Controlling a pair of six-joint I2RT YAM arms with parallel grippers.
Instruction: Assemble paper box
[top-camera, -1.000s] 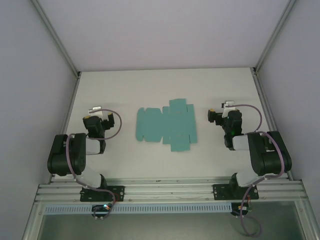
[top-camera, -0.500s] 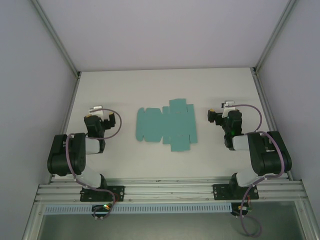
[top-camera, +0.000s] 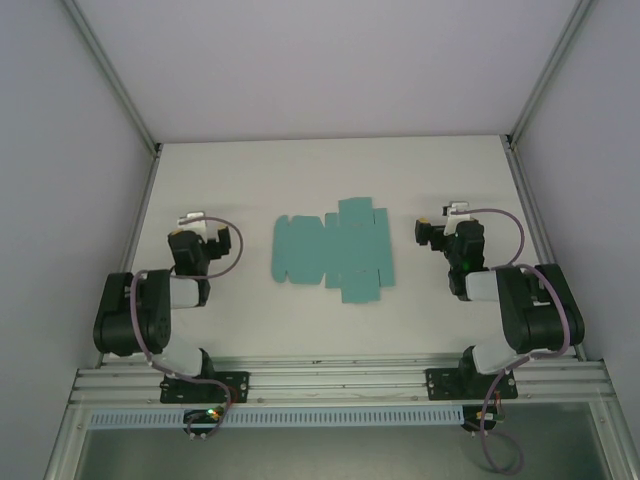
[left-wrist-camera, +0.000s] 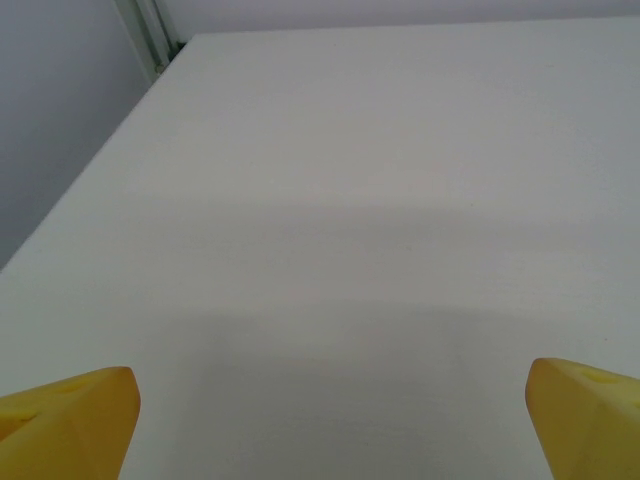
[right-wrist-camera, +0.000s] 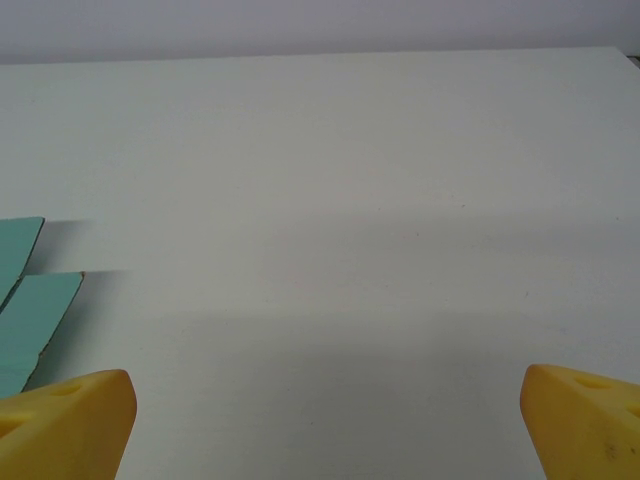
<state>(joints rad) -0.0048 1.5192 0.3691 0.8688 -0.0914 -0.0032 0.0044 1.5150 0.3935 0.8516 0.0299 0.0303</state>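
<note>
The paper box (top-camera: 332, 251) is a flat teal-green die-cut sheet with flaps, lying on the white table between the two arms. Its right-hand flaps (right-wrist-camera: 28, 300) reach into the left edge of the right wrist view. My left gripper (top-camera: 198, 238) rests folded back to the left of the sheet, well apart from it. In the left wrist view its yellow fingertips (left-wrist-camera: 70, 420) stand wide apart with bare table between them, so my left gripper (left-wrist-camera: 335, 425) is open. My right gripper (top-camera: 440, 230) sits to the right of the sheet, also open (right-wrist-camera: 328, 425) and holding nothing.
The white table (top-camera: 330, 170) is walled by pale panels at the left, right and back, with aluminium posts (top-camera: 110, 75) at the corners. An aluminium rail (top-camera: 340, 385) carrying both arm bases runs along the near edge.
</note>
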